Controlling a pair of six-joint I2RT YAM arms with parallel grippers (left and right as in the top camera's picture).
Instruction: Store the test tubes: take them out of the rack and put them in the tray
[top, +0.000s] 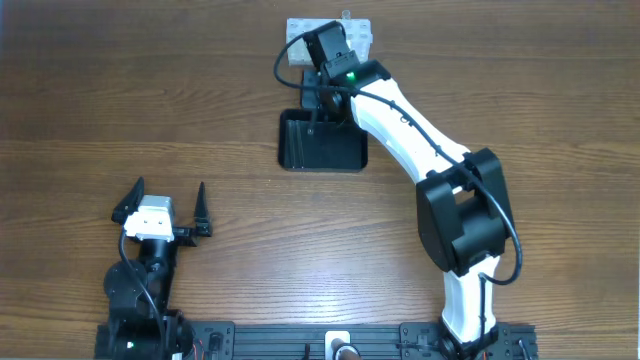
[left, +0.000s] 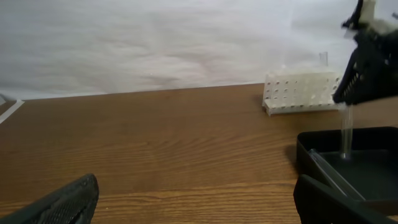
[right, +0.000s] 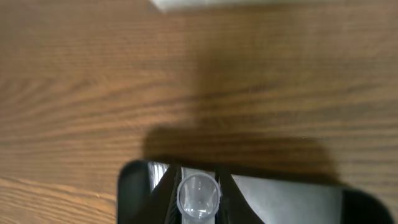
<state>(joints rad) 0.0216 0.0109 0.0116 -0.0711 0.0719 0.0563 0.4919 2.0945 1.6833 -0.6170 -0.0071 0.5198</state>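
While the left gripper (top: 170, 192) sits low near its own base, its fingers spread apart above the bare table (top: 120, 80), the right arm reaches up the table to the black tray (top: 335, 152). The right gripper (left: 347, 93) has its fingers clamped on the top of a clear test tube (left: 344, 134), which hangs upright with its lower end inside the tray. A second tube (left: 328, 174) lies flat on the tray floor. Just beyond the tray stands the white rack (left: 298, 90), with a third tube (left: 323, 58) upright near one end.
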